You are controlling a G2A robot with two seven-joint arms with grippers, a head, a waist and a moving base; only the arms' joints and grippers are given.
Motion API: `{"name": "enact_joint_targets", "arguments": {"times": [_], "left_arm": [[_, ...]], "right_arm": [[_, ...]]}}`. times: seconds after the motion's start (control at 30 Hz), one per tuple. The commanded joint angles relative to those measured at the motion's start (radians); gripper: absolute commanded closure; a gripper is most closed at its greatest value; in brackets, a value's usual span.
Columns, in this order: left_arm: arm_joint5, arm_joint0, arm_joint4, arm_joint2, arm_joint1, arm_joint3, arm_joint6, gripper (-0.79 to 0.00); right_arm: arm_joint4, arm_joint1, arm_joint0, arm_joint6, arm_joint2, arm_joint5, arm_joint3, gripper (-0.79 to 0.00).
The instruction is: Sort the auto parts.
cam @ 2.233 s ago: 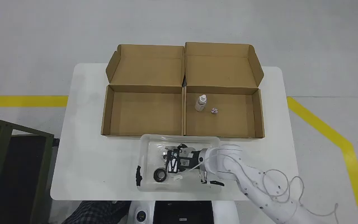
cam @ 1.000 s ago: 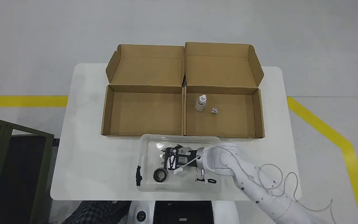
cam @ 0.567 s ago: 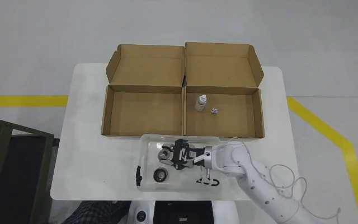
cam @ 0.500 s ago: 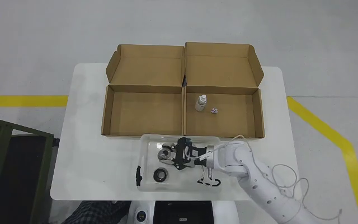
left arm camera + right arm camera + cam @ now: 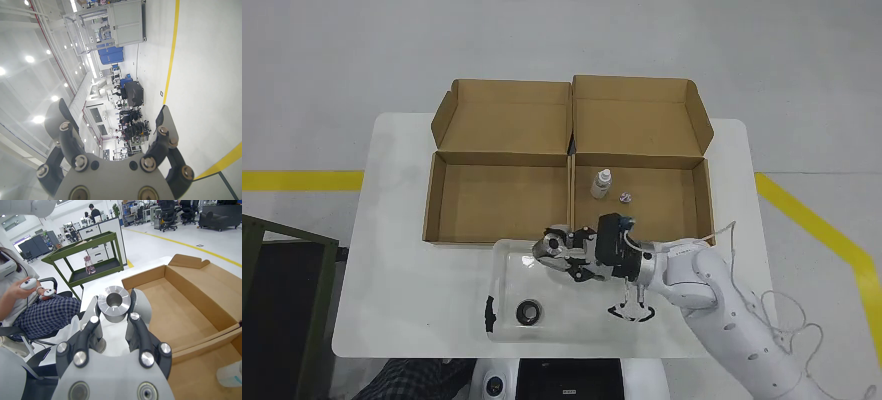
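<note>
My R gripper is clamped on the steel sleeve, above the bin's far edge by the L box; I'd clear its front wall w/ margin, go low & release near the floor so it can't roll.

The little thing beside the bottle in the right-hand box is too tiny to make out. From the right wrist the bottle is a blur cut off at the edge, and the lower end of the metal cylinder hides behind the right gripper.
</note>
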Motion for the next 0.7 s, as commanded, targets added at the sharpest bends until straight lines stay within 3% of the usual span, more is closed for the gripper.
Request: {"name": "enact_joint_targets", "arguments": {"times": [0.0, 0.33, 0.67], "left_arm": [[0.0, 0.0, 0.0, 0.0, 0.0, 0.0, 0.0, -0.785], [0.0, 0.0, 0.0, 0.0, 0.0, 0.0, 0.0, -0.785], [0.0, 0.0, 0.0, 0.0, 0.0, 0.0, 0.0, -0.785]], "right_arm": [[0.028, 0.0, 0.005, -0.001, 0.01, 0.009, -0.004, 0.0], [0.116, 0.002, 0.012, -0.021, 0.073, 0.062, -0.014, 0.0], [0.146, 0.002, 0.005, -0.022, 0.079, 0.048, -0.01, 0.0]]}}
